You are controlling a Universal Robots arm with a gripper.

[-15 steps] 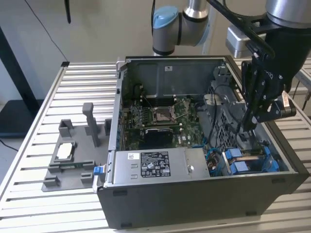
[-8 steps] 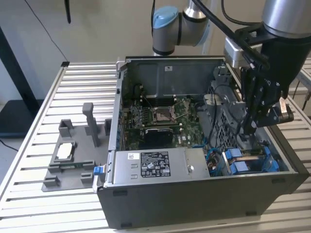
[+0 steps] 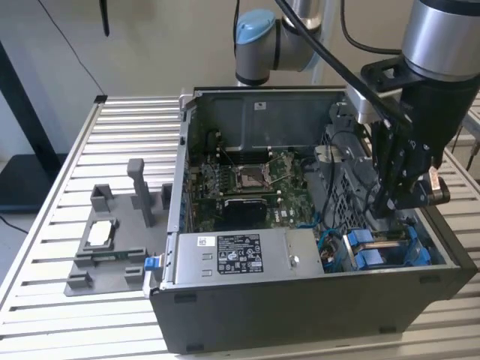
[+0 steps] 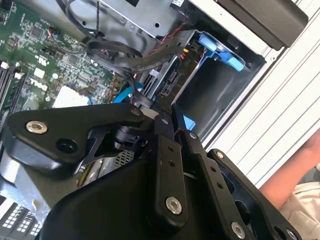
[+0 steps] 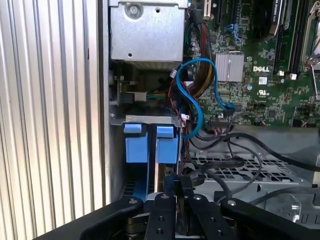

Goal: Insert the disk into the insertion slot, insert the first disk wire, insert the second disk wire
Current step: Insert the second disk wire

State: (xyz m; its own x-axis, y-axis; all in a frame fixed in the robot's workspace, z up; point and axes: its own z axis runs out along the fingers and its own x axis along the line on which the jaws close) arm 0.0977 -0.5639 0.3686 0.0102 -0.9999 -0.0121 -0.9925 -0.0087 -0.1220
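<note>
While its fingers are pinched together, the hand [image 5: 175, 182] hangs beside the insertion slot [image 5: 150, 145].

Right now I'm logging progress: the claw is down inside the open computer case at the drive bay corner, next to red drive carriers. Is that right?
Nearly. The claw is down inside the open computer case at that corner, but the drive carriers are blue, not red, as the first wrist view shows.

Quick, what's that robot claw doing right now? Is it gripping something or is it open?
Gripper: fingers pressed together, holding nothing, down inside the computer case by the blue drive bay tabs.
</note>
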